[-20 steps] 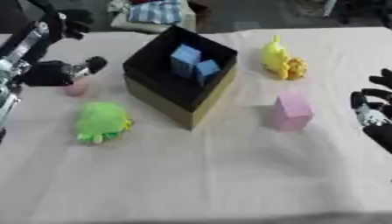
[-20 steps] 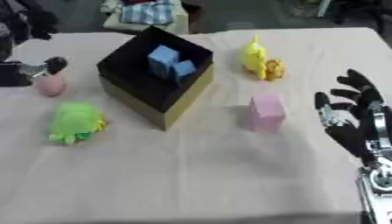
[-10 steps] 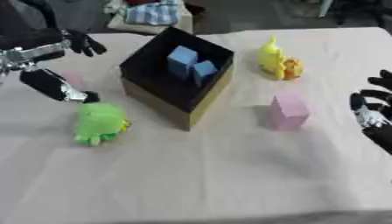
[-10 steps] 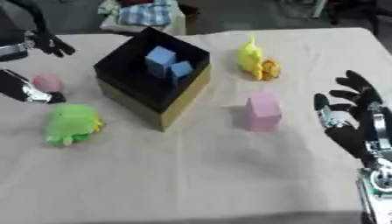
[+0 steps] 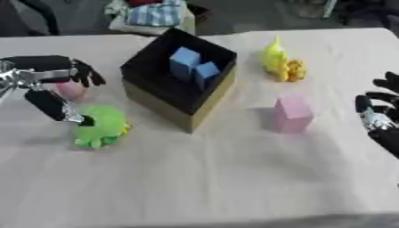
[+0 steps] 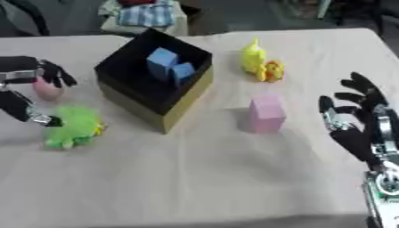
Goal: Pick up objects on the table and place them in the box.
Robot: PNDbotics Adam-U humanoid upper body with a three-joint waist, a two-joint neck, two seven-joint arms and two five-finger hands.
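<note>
A black box (image 5: 177, 79) with tan lower sides stands at the table's upper middle, with two blue blocks (image 5: 193, 67) inside. Left of it lies a green toy (image 5: 99, 128). My left hand (image 5: 48, 84) hovers open just above the toy's left side, its thumb tip touching the toy's top and its fingers spread toward the box. A small pink object (image 5: 70, 90) sits partly hidden behind that hand. A pink block (image 5: 291, 114) stands right of the box, and a yellow duck toy (image 5: 280, 62) lies further back. My right hand (image 6: 360, 125) hovers open at the right edge.
A white cloth (image 5: 202, 178) covers the table. Folded striped clothes (image 5: 154, 13) lie beyond the far edge, behind the box.
My left hand has come down from near the pink object toward the green toy and spread open over it. The right hand has not moved.
</note>
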